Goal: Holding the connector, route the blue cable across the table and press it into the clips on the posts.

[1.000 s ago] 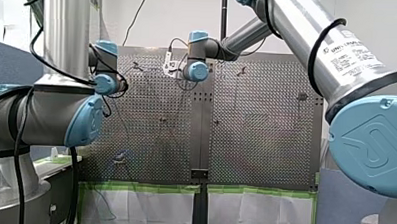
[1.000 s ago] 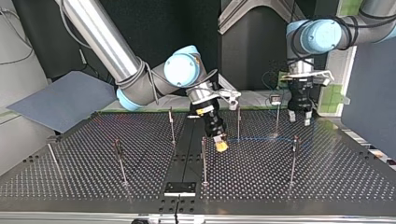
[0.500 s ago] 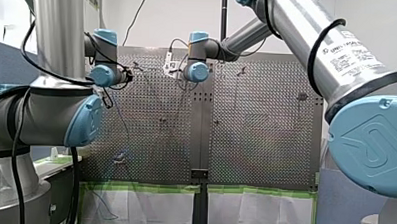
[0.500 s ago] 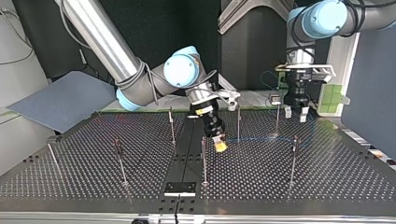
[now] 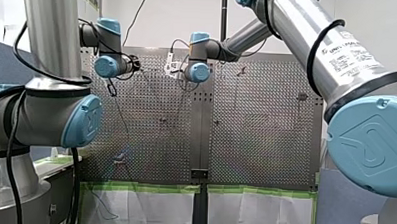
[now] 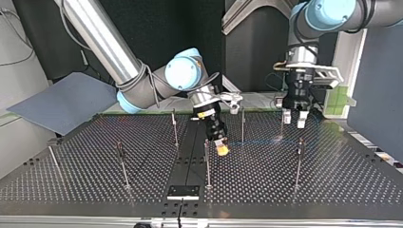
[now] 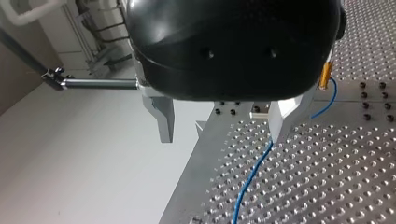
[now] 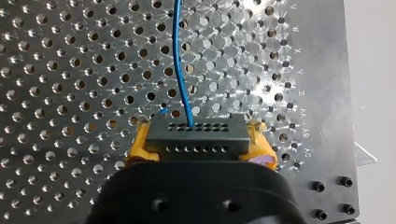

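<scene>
Top view gave me the widest read: the perforated surface (image 6: 95, 183) filled it, with my right arm (image 6: 102, 40) entering at its left and my left arm (image 6: 332, 12) at its right. Thin posts (image 6: 123, 166) stood well apart across the surface. The clips (image 6: 300, 142) on them were too small for me to tell whether any held cable, and they were the only holders I could find.

My right hand (image 6: 221, 148) hung low, just beside the middle post (image 6: 207, 161). Its yellow pads were clamped on the dark connector (image 8: 196, 135), one pad at each side. My left hand (image 6: 293, 119) hovered near a post at that view's right, fingers apart and nothing between them.

The blue cable (image 8: 180, 60) left the connector's face and ran ahead over the holes. In the left wrist view it lay on the surface, passing under one finger.

I judged three risks from there. The right hand sat close enough to the middle post to knock it on a careless sweep. The cable lay low while the clips sat up on the posts, so dragging the connector could wrap the cable around a post rather than seat it. A hard pull could also twist the connector between the pads.
</scene>
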Robot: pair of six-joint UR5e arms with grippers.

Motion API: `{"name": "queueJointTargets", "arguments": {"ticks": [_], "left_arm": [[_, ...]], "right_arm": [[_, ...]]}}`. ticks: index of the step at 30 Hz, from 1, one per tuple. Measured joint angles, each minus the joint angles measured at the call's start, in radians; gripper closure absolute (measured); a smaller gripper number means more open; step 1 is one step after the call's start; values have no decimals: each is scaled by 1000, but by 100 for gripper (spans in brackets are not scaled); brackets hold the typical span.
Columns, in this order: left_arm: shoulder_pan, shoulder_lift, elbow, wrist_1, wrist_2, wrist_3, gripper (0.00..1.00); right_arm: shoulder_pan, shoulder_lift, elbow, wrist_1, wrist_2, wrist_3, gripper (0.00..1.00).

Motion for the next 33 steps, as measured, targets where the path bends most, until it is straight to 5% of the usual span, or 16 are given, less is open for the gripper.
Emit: {"name": "queueJointTargets", "arguments": {"ticks": [15,22,33], "left_arm": [[-53,-110,76,5,-93,101,0],[-62,-104,78,4,-137,127,0],[-100,-102,78,3,-135,197,0]], "right_arm": [[0,1,-1,0,-1,-33,100],[1,2,-2,0,-1,-42,100],[9,5,-2,2,-3,-53,100]]}}
